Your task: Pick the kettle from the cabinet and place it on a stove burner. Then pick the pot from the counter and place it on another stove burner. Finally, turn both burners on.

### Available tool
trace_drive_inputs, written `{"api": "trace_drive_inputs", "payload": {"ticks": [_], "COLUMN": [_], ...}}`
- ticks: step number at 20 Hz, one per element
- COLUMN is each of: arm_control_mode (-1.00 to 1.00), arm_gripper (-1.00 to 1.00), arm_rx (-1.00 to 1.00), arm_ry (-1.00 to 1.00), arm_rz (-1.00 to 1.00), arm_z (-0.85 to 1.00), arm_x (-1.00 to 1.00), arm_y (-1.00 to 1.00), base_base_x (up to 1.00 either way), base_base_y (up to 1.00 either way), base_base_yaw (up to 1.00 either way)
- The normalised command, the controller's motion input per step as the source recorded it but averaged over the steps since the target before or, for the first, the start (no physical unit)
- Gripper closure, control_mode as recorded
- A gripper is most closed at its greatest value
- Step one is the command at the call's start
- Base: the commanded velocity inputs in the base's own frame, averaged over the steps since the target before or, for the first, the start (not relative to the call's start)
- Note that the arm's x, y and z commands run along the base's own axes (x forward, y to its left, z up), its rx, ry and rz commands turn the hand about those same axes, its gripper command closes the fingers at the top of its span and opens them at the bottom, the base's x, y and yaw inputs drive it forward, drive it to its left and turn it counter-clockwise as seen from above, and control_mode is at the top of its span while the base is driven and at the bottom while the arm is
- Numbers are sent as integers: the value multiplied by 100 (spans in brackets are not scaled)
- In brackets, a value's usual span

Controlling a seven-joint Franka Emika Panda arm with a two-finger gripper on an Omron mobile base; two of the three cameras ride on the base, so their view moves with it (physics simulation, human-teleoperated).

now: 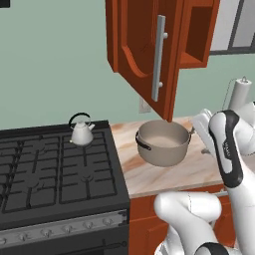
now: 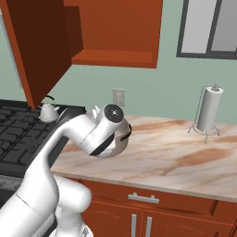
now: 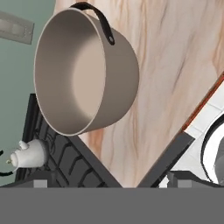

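Marble counter (image 1: 199,172) carried the pot (image 1: 163,143) beside the stove (image 1: 30,174) — kettle (image 1: 81,132) already sat on a rear burner. My fingers (image 3: 109,183) stood wide, empty (pot step next): I judged I'd need to reach its rim.

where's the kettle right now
In the left base view the kettle stands on a rear right stove burner, left of the pot on the counter.

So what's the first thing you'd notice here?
The big grey pot sitting on the marble counter, right under the open red-brown cabinet door. Then the tiny white kettle already on a back burner of the black stove, and the white robot arm reaching toward the pot.
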Motion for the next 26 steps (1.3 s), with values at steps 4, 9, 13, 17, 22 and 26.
{"api": "trace_drive_inputs", "payload": {"ticks": [4,9,13,17,22,26], "arm_control_mode": [-100,-100,-100,-100,-100,-100], "arm_gripper": [-100,-100,-100,-100,-100,-100], "arm_rx": [0,0,0,-2,-3,-3], "arm_ry": [0,0,0,0,0,0], "arm_rz": [6,4,2,0,0,0], "arm_z": [-14,-12,-15,-20,-22,-17], "arm_x": [34,27,20,14,13,15], "arm_y": [0,-2,-11,-16,-14,-6], "base_base_x": [0,0,0,0,0,0], "base_base_y": [0,0,0,0,0,0], "base_base_yaw": [0,0,0,0,0,0]}}
